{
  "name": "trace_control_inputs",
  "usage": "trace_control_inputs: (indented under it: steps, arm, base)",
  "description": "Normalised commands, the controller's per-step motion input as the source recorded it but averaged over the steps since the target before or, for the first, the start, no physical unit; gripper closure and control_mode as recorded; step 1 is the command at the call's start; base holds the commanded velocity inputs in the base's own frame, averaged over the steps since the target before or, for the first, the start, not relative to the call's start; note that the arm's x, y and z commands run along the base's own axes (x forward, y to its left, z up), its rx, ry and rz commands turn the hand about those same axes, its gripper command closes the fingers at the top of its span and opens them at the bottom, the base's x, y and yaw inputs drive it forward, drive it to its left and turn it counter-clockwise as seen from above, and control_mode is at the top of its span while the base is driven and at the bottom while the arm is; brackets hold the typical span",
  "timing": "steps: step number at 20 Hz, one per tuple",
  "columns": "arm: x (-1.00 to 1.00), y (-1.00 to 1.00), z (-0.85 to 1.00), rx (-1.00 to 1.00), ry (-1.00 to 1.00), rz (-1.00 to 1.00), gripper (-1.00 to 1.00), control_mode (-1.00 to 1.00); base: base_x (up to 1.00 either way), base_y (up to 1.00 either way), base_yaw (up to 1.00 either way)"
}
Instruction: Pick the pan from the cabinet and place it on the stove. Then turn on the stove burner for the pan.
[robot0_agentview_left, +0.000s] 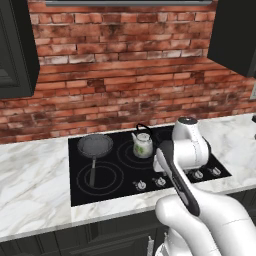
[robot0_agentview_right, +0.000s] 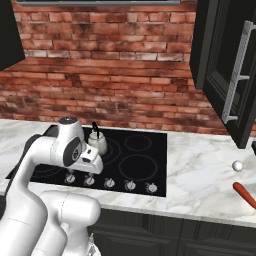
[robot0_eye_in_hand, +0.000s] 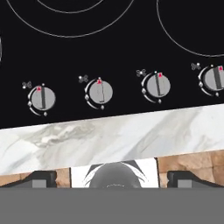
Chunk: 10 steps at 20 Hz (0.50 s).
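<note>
Pan: we see the pan (robot0_agentview_left: 95, 145) already sitting on the stove (robot0_agentview_left: 120, 172), over the rear ring at the left of the left base view, its long handle running down toward the front ring.
Placement step: that half of the job looks done to us; the pan rests flat and nothing is gripping it.
Kettle: a small pale kettle (robot0_agentview_left: 142, 145) stands just right of the pan, near the middle of the glass, apart from it.
Cabinet: the dark cabinet (robot0_agentview_right: 227, 65) hangs at the upper right of the right base view, one door swung out toward us with its silver bar handle showing.
Fingers: the fingers (robot0_eye_in_hand: 39, 178) sit spread wide at the bottom corners of the hand view, with nothing between them.
Gripper: the gripper (robot0_eye_in_hand: 113, 178) hovers over the front edge of the counter (robot0_eye_in_hand: 109, 135), looking straight down at the knob row.
Knobs: four silver knobs (robot0_eye_in_hand: 99, 92) line the middle of the hand view, each red mark pointing up alike, so we judge none turned.
Burner: no ring glows in any view; we take the stove to be off.
Left to do: pick the knob that serves the pan's ring, close on it and twist.
Watch for: which knob matches that ring we cannot tell from here.
</note>
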Motion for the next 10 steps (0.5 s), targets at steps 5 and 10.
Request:
trace_control_inputs:
  steps: [5, 10]
  arm:
    - [0.06, 0.0, -0.23, 0.0, 0.05, 0.0, -1.0, -1.0]
    - [0.11, 0.0, -0.19, 0.0, 0.04, 0.01, -1.0, -1.0]
  base:
    - [0.0, 0.0, 0.0]
    - [0.0, 0.0, 0.0]
